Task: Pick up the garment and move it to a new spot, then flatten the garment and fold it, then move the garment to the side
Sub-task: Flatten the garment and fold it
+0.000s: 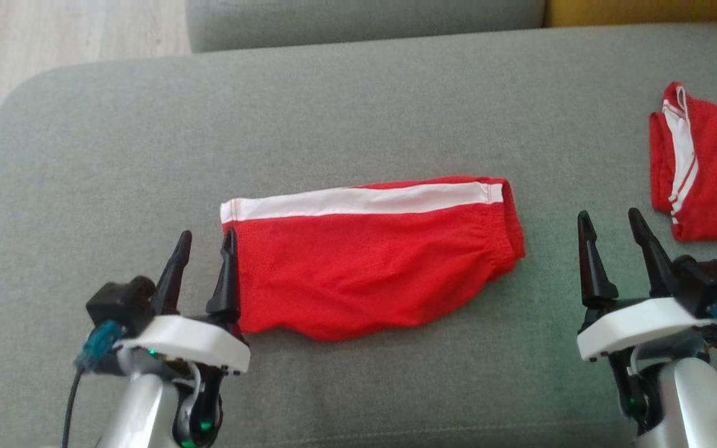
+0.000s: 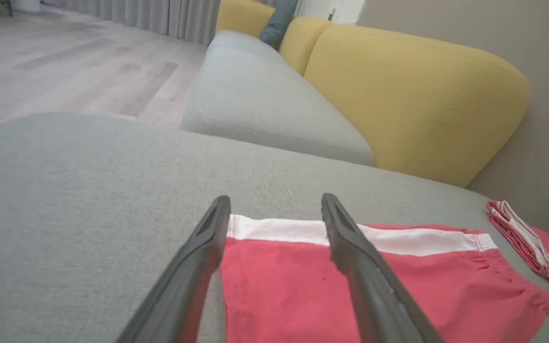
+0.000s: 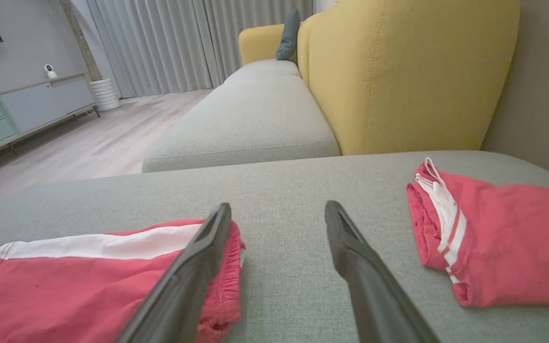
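Head view: the left gripper (image 1: pixel 206 235) is spread wide and empty at the left hem of the folded red garment (image 1: pixel 371 267), which lies mid-cushion; the right gripper (image 1: pixel 610 216) also gapes empty. Left wrist view: its fingers (image 2: pixel 360 257) straddle that hem. Right wrist view: two red garments, the second garment (image 3: pixel 508 238) folded at the right.

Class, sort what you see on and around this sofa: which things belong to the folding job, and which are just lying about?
Job: red shorts with white stripe; left end effector; right end effector.
Lying about: other red garment, far right; yellow backrest; blue-grey pillow.
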Motion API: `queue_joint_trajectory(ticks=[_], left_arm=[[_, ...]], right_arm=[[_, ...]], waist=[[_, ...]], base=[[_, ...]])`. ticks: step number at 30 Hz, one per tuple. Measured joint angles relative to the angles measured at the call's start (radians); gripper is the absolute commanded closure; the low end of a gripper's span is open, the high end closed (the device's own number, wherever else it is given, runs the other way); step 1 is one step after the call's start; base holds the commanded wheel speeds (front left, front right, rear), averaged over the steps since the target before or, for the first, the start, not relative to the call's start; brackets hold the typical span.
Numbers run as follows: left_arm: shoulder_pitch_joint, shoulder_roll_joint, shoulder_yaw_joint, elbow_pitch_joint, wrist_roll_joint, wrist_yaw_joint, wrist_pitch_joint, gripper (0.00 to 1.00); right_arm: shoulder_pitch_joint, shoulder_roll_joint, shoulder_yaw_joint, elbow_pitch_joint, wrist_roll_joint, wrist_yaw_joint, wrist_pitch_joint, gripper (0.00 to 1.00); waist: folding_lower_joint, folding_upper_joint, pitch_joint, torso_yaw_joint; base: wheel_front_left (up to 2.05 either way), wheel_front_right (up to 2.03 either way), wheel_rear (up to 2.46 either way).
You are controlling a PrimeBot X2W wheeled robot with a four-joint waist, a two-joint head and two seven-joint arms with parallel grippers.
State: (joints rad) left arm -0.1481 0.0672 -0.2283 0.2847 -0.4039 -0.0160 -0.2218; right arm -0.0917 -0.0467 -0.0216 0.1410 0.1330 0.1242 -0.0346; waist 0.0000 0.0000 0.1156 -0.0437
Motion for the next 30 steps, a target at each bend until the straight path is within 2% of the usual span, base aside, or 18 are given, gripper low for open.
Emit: queue_joint_trajectory(ticks=[8,13,20,30], left_arm=[[0.104,0.013,-0.004,-0.123,0.052,0.043,-0.026,0.00],[0.138,0.014,-0.005,-0.159,0.052,0.053,-0.026,0.00],[0.143,0.008,-0.020,-0.160,0.049,0.057,-0.026,0.00],[0.138,-0.006,-0.023,-0.150,0.039,0.060,-0.027,0.00]], right_arm=[[0.025,0.000,-0.002,0.012,0.005,0.000,0.013,0.00],[0.035,0.000,0.026,0.060,0.017,0.000,0.078,0.00],[-0.071,0.000,0.063,0.174,0.002,0.000,0.200,0.00],[-0.177,0.000,-0.005,0.373,-0.053,0.000,0.327,0.00]], waist=[[0.0000,0.0000,-0.063,0.028],[0.0000,0.0000,-0.071,0.047],[0.0000,0.0000,-0.056,0.086],[0.0000,0.0000,-0.025,0.152]], base=[[0.00,0.00,0.00],[0.00,0.00,0.00],[0.00,0.00,0.00],[0.00,0.00,0.00]])
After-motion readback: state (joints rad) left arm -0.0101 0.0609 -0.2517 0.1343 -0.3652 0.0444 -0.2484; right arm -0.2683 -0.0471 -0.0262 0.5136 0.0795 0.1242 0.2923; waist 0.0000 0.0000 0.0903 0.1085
